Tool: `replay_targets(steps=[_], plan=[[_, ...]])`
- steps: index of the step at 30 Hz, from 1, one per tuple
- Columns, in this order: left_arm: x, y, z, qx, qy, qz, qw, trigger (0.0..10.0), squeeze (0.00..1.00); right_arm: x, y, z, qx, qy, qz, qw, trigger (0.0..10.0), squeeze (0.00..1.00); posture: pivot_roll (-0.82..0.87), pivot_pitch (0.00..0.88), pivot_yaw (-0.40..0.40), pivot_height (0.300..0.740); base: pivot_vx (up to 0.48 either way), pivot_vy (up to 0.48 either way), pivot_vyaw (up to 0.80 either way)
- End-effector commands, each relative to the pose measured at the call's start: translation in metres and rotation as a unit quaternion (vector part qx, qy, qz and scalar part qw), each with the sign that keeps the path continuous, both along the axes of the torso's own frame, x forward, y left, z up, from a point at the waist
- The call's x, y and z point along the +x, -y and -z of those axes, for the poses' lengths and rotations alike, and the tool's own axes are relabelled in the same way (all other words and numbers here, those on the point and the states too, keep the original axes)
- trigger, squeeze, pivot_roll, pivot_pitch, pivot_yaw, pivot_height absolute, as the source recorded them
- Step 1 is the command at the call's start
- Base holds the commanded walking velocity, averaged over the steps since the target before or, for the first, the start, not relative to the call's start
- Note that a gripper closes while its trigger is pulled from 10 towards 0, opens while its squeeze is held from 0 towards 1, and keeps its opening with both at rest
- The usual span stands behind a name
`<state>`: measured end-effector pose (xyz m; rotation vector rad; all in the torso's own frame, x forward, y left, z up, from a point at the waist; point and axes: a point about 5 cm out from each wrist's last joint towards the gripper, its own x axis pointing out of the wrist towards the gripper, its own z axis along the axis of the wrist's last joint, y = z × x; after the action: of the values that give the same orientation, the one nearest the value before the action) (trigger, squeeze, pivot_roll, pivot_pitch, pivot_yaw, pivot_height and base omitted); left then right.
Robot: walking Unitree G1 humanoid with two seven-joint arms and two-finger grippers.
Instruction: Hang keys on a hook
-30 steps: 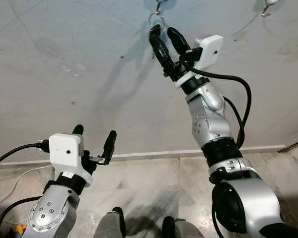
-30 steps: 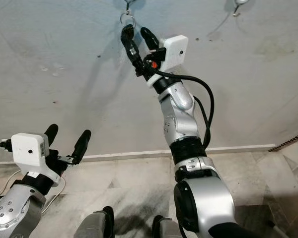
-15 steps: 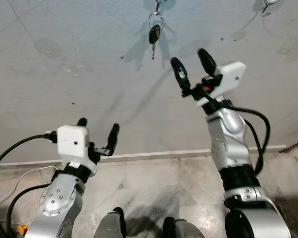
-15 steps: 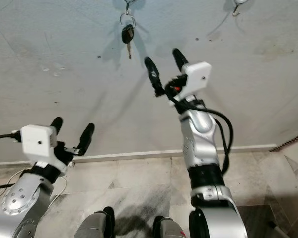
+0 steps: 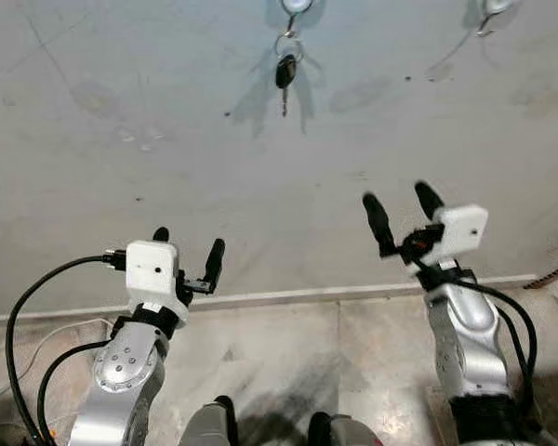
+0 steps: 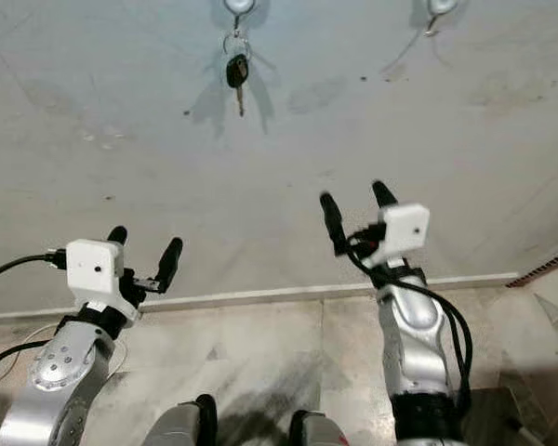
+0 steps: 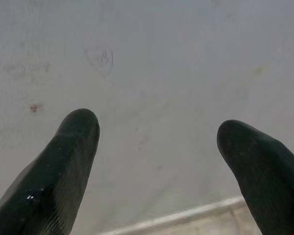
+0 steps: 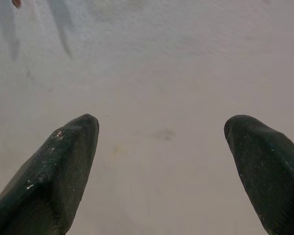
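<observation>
Black-headed key on its steel ring [image 5: 285,71] hangs off the round wall hook [image 5: 296,6] — light, swingy (ring's the handle); my right end effector [image 5: 399,212] gapes wide, empty.

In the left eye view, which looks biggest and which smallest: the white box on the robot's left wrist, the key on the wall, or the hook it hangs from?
1. White camera box, largest, though it is nearer the camera, which inflates it.
2. Key with its ring.
3. Hook, smallest as seen, partly cut off by the frame's top edge, so unsure.
</observation>
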<state>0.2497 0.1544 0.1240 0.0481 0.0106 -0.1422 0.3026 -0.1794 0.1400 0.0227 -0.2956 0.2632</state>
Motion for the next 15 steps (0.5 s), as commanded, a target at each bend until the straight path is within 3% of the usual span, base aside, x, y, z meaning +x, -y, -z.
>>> replay_targets(steps=[1,2,3,4,8,11,13,15], plan=[[-0.004,-0.005,0.020,0.010,-0.029,-0.010,0.999,10.0,0.00,-0.007,-0.001,0.013,0.000,-0.029,0.005,1.000,10.0,1.00,0.00,0.169,0.018,0.740,0.000,0.000,0.00],[-0.004,-0.005,0.020,0.010,-0.029,-0.010,0.999,10.0,0.00,-0.007,-0.001,0.013,0.000,-0.029,0.005,1.000,10.0,1.00,0.00,0.169,0.018,0.740,0.000,0.000,0.00],[-0.005,-0.006,0.027,0.012,-0.039,-0.012,0.999,10.0,0.00,-0.010,0.000,0.022,-0.006,-0.049,0.015,0.999,10.0,0.04,0.00,0.168,0.018,0.740,0.000,0.000,0.00],[-0.005,-0.007,0.035,0.017,-0.049,-0.011,0.999,10.0,0.00,-0.012,0.000,0.031,-0.007,-0.064,0.022,0.998,10.0,0.00,0.00,0.165,0.016,0.740,0.000,0.000,0.00],[-0.011,-0.014,0.066,0.003,-0.111,-0.031,0.993,10.0,0.00,-0.023,0.000,0.067,0.009,-0.140,0.037,0.989,10.0,0.00,0.00,0.158,0.014,0.740,0.000,0.000,0.00],[-0.018,-0.019,0.089,0.015,-0.147,-0.032,0.988,10.0,0.00,-0.028,0.003,0.093,-0.003,-0.209,0.059,0.976,10.0,0.00,-0.01,0.150,0.013,0.740,0.000,0.000,0.00],[-0.018,-0.019,0.089,0.015,-0.147,-0.032,0.988,10.0,0.00,-0.028,0.003,0.093,-0.003,-0.209,0.059,0.976,10.0,0.00,-0.01,0.150,0.013,0.740,0.000,0.000,0.00],[-0.027,-0.023,0.123,0.028,-0.216,-0.028,0.976,10.0,0.00,-0.037,0.008,0.128,0.008,-0.302,0.078,0.950,10.0,0.00,-0.01,0.144,0.012,0.740,0.000,0.000,0.00]])
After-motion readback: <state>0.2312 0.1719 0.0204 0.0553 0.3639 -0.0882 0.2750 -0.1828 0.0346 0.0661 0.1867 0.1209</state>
